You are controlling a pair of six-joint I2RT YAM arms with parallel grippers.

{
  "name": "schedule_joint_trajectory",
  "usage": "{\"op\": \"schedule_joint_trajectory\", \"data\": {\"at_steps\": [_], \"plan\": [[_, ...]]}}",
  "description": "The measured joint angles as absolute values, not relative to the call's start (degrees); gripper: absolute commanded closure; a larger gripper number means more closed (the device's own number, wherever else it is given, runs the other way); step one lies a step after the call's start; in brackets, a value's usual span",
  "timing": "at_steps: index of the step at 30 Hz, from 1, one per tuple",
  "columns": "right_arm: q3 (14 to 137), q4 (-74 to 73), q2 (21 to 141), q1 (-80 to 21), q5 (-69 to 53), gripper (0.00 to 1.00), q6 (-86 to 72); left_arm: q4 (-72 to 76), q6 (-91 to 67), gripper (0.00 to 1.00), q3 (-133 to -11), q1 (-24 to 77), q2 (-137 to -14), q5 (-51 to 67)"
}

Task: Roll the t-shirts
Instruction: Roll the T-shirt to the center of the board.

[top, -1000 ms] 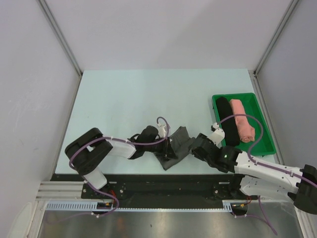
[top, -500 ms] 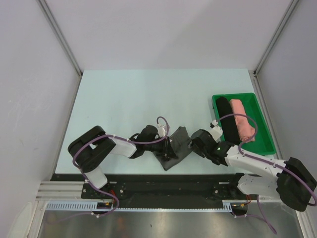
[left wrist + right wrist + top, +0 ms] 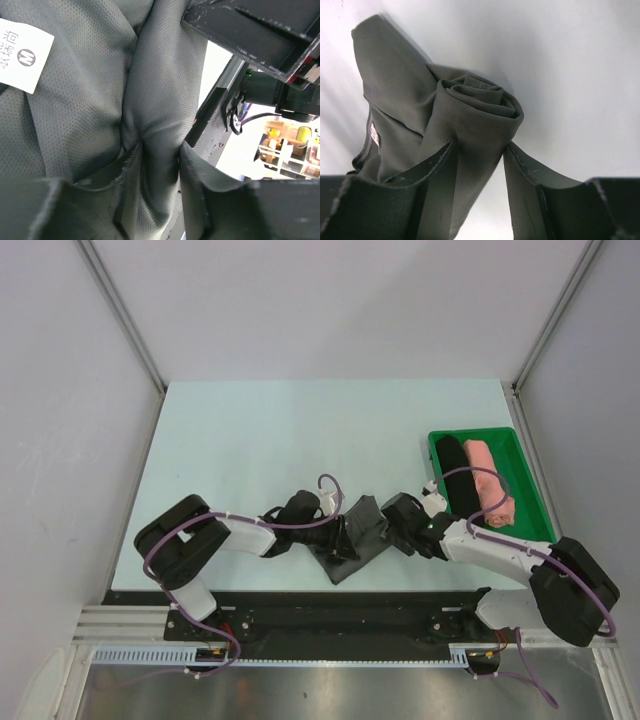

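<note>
A charcoal-grey t-shirt (image 3: 362, 532) lies part-rolled near the table's front edge, between my two grippers. My left gripper (image 3: 340, 536) comes in from the left. In the left wrist view a thick fold of the shirt (image 3: 150, 100) fills the gap of the left gripper (image 3: 159, 147), pressed by both fingers; its white neck label (image 3: 22, 55) is at upper left. My right gripper (image 3: 402, 524) straddles the rolled end (image 3: 480, 107): both tips of the right gripper (image 3: 480, 144) touch cloth, with table showing along the right finger. Black (image 3: 457, 480) and salmon-pink (image 3: 490, 492) rolls lie in the tray.
The green plastic tray (image 3: 530, 490) stands at the right side of the table, just behind the right arm. The dark front rail of the table (image 3: 330, 600) runs close under the shirt. Cables loop over both arms.
The right arm has swung left and forward to the shirt's rolled end, its jaws narrowing. The left jaws have widened a little. The shirt has stayed put.
</note>
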State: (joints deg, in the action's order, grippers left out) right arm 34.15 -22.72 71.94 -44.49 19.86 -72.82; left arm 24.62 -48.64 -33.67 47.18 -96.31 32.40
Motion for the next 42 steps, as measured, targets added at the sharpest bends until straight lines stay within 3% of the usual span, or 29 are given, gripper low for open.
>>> {"op": "schedule_joint_trajectory", "data": {"at_steps": [4, 12, 13, 20, 30, 42], "plan": [[38.1, -25.5, 75.6, -44.3, 19.7, 0.55, -73.1, 21.6, -46.9, 0.46, -33.8, 47.2, -94.7, 31.2], [40.9, -27.7, 79.4, -44.3, 19.3, 0.55, -73.7, 11.7, -41.7, 0.41, -34.0, 47.5, -86.8, 26.0], [41.1, -28.0, 79.5, -44.3, 19.3, 0.55, -73.8, 10.6, -41.1, 0.35, -34.0, 47.5, -85.5, 25.2], [43.3, -30.3, 81.3, -44.2, 19.2, 0.55, -73.7, 1.9, -35.7, 0.31, -37.1, 49.5, -76.3, 17.3], [45.6, -31.7, 83.8, -44.0, 18.9, 0.55, -73.7, -3.9, -28.0, 0.30, -42.2, 69.4, -73.9, -9.4], [45.9, -31.7, 84.2, -43.6, 18.2, 0.55, -73.7, -3.6, -20.6, 0.28, -45.6, 82.0, -87.0, -33.3]]}}
